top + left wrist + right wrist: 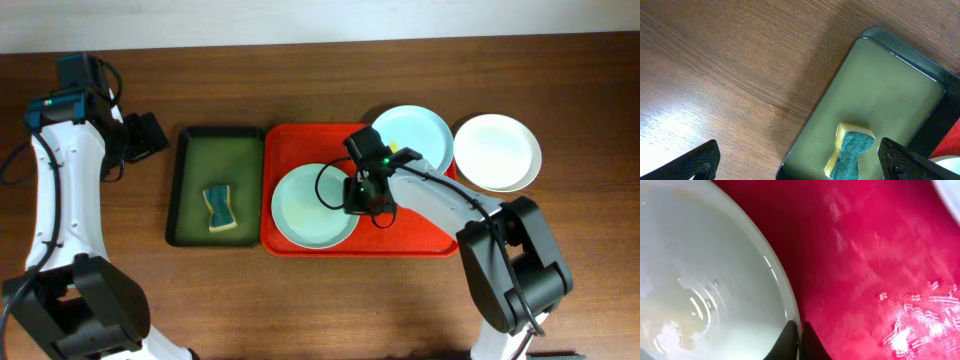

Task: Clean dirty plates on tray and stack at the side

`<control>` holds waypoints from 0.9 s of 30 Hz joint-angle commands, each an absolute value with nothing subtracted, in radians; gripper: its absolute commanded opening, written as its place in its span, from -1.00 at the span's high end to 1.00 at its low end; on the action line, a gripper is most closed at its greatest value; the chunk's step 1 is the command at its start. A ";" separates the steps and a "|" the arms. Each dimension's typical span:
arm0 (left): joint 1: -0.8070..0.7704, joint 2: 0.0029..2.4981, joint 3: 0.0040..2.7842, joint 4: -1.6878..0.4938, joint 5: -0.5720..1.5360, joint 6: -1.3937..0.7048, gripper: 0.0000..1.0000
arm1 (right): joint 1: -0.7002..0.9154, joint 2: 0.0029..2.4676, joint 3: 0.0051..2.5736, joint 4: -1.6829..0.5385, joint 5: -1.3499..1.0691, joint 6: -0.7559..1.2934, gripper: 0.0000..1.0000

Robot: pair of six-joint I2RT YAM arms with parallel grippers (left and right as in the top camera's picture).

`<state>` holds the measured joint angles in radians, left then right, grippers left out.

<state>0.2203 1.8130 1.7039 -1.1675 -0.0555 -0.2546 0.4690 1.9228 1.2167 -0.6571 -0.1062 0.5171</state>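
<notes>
two pale blue-green plates sit on the red tray [420, 228]; the front plate [308, 207] lies flat in the tray's left half; the back plate [415, 135] is at the far right corner, poking out over the rim; the white plate [497, 152] is off the tray on the wooden table [300, 300], just right of the back plate; right gripper [358, 195] is down at the front plate's right edge, fingertips [789, 342] pinched together right at the rim, can't tell if the rim is actually caught between them; left gripper [150, 135] hangs spread wide over the table just left of the dark green tray [176, 190]; that one has a teal and yellow sponge [220, 207] lying in it
</notes>
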 commanded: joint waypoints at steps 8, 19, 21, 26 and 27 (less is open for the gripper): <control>0.224 1.801 1.720 -1.172 -0.051 -0.265 -0.99 | 0.435 1.834 1.574 -0.855 -0.203 0.514 0.92; 0.223 1.801 1.720 -1.172 -0.051 -0.265 -0.99 | 0.751 2.010 1.573 -0.410 0.340 0.583 0.92; 0.224 1.801 1.720 -1.172 -0.051 -0.265 -0.99 | 0.788 2.019 1.573 -0.360 0.473 0.528 0.92; 0.223 1.801 1.720 -1.172 -0.051 -0.265 -0.99 | 0.875 1.992 1.635 -0.171 0.829 0.055 0.92; 0.223 1.801 1.720 -1.172 -0.051 -0.265 -0.99 | 0.894 1.991 1.662 -0.160 0.900 0.002 0.92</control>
